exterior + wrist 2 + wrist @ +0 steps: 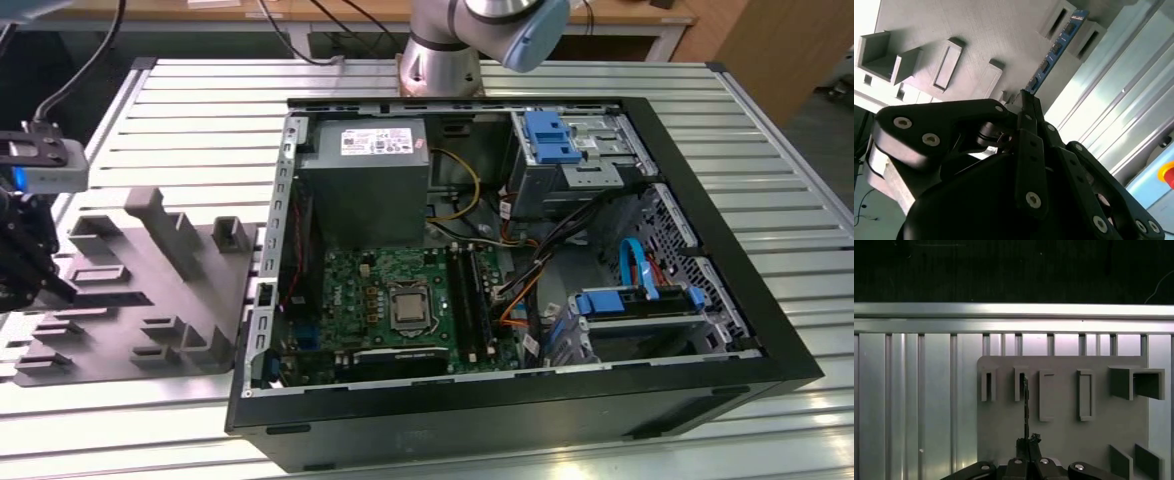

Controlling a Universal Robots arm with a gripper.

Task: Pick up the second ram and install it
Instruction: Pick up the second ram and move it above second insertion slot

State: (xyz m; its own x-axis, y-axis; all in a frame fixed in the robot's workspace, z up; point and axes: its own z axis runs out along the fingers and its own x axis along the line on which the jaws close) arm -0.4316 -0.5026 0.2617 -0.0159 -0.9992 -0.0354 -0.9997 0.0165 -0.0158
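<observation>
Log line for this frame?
hand | shut on second ram | at grey fixture plate, exterior view's left of PC case | ram not installed

Arm (470, 30) reaches to the exterior view's left; end effector (1025, 100) pinches the second ram (1055, 50).

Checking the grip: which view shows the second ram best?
The second wrist view: the second ram shows its blue face and chips, reaching from the gripper. The first wrist view shows it edge-on.
</observation>
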